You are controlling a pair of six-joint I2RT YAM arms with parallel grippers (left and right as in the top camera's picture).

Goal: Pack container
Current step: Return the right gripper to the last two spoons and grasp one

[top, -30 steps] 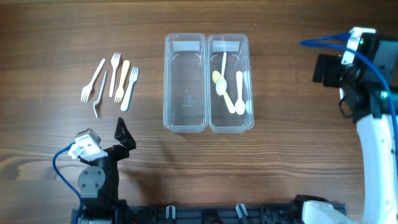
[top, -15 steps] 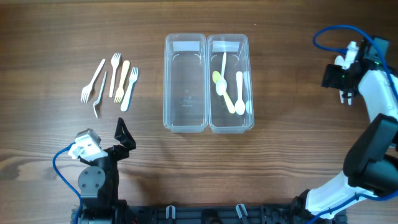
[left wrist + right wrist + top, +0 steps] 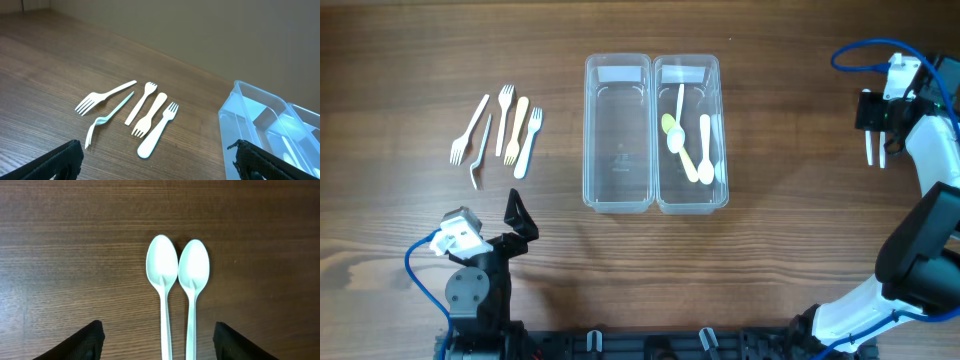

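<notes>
Two clear plastic containers stand side by side mid-table. The left container (image 3: 618,190) is empty. The right container (image 3: 692,200) holds several spoons (image 3: 692,145). Several plastic forks (image 3: 502,132) lie at the left, and they also show in the left wrist view (image 3: 145,117). Two white spoons (image 3: 875,150) lie side by side at the far right. In the right wrist view they are the left spoon (image 3: 162,270) and the right spoon (image 3: 194,270). My right gripper (image 3: 159,332) is open above their handles, holding nothing. My left gripper (image 3: 157,160) is open and empty, near the front edge, short of the forks.
The left container's edge shows at the right of the left wrist view (image 3: 250,107). A blue cable (image 3: 860,50) loops off the right arm. Bare wooden tabletop (image 3: 790,250) lies between the containers and the right arm.
My right arm has come down at the far right and now hangs over the two white spoons. The left arm, forks and containers have not moved.
</notes>
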